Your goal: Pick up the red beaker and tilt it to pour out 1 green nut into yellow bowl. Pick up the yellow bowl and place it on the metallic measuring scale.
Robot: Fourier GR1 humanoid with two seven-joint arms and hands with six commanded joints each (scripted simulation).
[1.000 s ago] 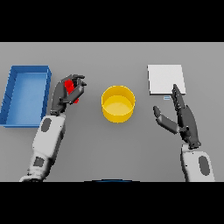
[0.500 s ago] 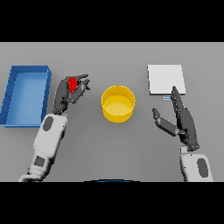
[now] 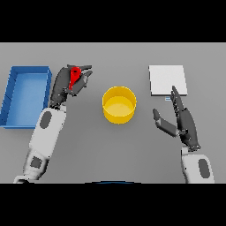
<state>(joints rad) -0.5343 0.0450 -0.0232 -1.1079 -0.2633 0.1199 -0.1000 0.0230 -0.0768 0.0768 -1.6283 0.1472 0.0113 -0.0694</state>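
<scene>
Clearly the pour has not yet reached the bowl. From the head view, the left hand (image 3: 66, 86) has its fingers curled round the red beaker (image 3: 74, 76), which it holds off the grey bench (image 3: 114, 150), between the blue tray (image 3: 13, 88) and the yellow bowl (image 3: 119, 103), and apart from the bowl. Whether a green nut sits in the beaker or the bowl cannot be told; none shows. The right hand (image 3: 183, 121) is released, fingers straight, to the right of the bowl and just below the metallic measuring scale (image 3: 167, 79). By my reading, carrying the beaker over the bowl, tilting it, and then moving the bowl onto the scale all remain to do.
</scene>
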